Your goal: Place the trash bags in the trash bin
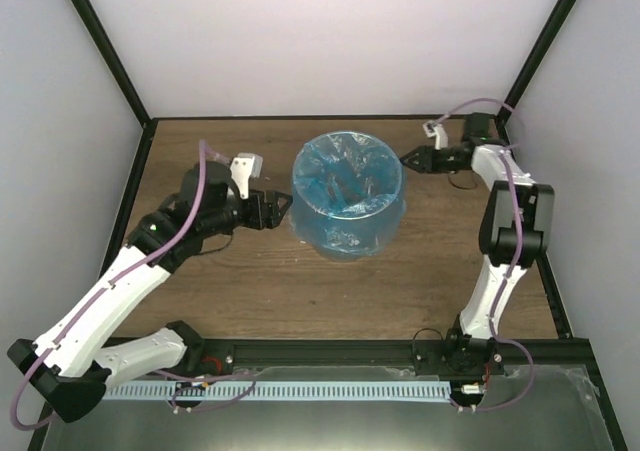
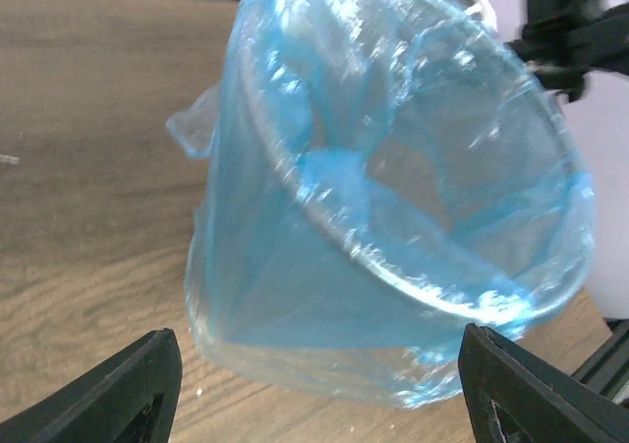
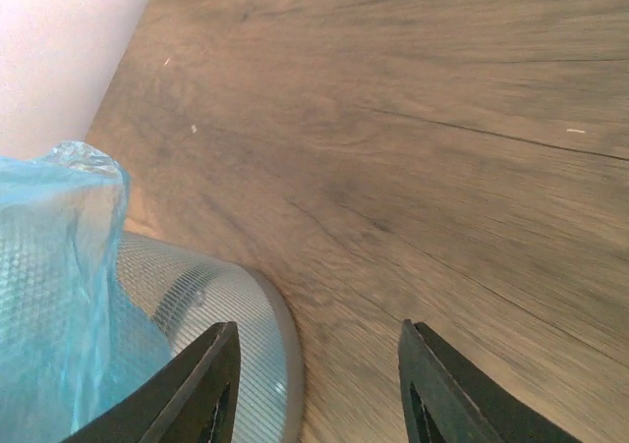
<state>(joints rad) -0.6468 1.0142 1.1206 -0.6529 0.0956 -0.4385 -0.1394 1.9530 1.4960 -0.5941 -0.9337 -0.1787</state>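
The trash bin (image 1: 345,241) stands mid-table with the light-blue trash bag (image 1: 346,179) lining it, the film folded out over the rim and down the sides. My left gripper (image 1: 283,209) sits open just left of the bin. In the left wrist view the trash bag (image 2: 393,188) fills the frame and its loose hem hangs ahead of my open left gripper (image 2: 319,404), untouched. My right gripper (image 1: 408,158) is at the bin's right rim. In the right wrist view it (image 3: 319,389) is open over bare wood, the left finger (image 3: 201,389) beside the bin's grey ribbed wall (image 3: 221,310).
The wooden table (image 1: 420,271) is enclosed by pale walls and black frame posts (image 1: 105,51). A black rail (image 1: 330,356) runs along the near edge by the arm bases. The right arm's wrist (image 2: 575,26) shows behind the bin in the left wrist view.
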